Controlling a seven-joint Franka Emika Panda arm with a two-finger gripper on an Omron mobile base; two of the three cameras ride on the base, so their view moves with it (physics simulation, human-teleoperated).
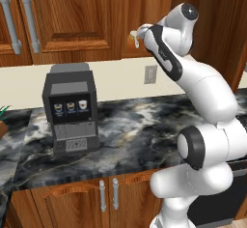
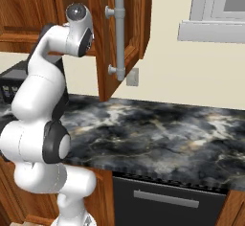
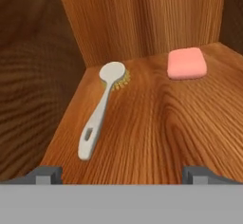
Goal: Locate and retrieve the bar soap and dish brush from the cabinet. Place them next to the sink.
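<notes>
On wooden shelf (image 3: 156,128), dish brush (image 3: 100,109), bar soap (image 3: 187,63) (apart)

Shelf of the cabinet (image 3: 156,123), plain wood grain, seen over my gripper (image 3: 121,174), jaws spread wide. Dish brush (image 3: 102,107): left of centre, lying flat, head toward the back corner. Bar soap (image 3: 187,63): upper right, flat, well apart from the brush.

Left base view: from behind the arm (image 1: 202,106), facing forward toward 1 o'clock over the counter (image 1: 130,130). Right base view: facing 11 o'clock; both share the counter and cabinet (image 2: 125,33). Hand view: close above the cabinet shelf (image 3: 156,123).
</notes>
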